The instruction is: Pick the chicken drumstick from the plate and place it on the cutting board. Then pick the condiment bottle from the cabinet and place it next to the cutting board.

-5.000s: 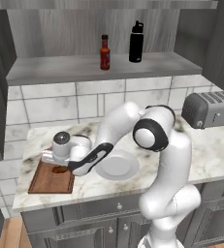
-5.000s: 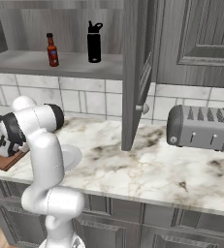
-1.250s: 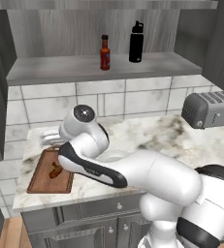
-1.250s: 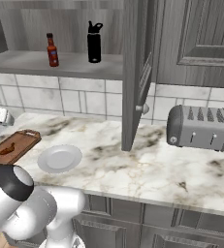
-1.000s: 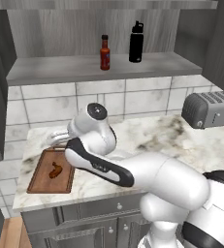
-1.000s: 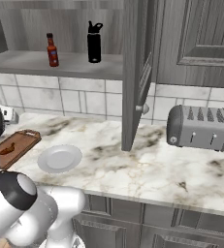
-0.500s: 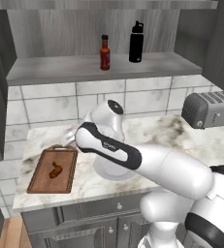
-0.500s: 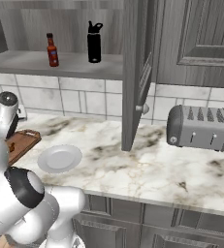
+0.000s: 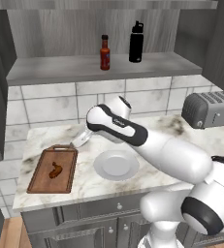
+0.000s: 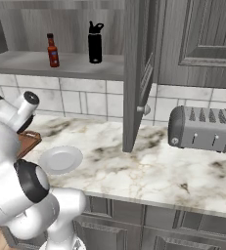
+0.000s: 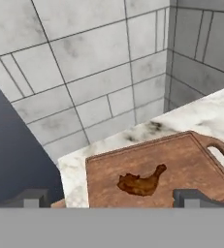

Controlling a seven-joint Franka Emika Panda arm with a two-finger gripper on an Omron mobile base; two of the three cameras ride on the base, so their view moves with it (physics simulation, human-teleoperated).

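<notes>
The chicken drumstick (image 9: 55, 169) lies on the cutting board (image 9: 40, 177) at the counter's left end; the hand view looks down on the drumstick (image 11: 141, 183) and the board (image 11: 191, 162). My gripper (image 9: 77, 142) hangs open above the board's far right corner, holding nothing; its fingertips (image 11: 32, 198) stand wide apart in the hand view, gripper (image 11: 111, 200). The plate (image 9: 116, 164) sits bare to the right of the board. The red condiment bottle (image 9: 104, 52) stands upright on the cabinet shelf (image 9: 60, 72); the bottle (image 10: 52, 50) also shows from the right.
A taller black bottle (image 9: 136, 42) stands right of the red one. A toaster (image 9: 211, 109) sits at the counter's right end. The open cabinet door (image 10: 136, 73) juts out over the counter. Tiled wall rises behind the board.
The gripper let go of the drumstick on the board. The hand then rose off the board and swung right and back, toward the wall.
</notes>
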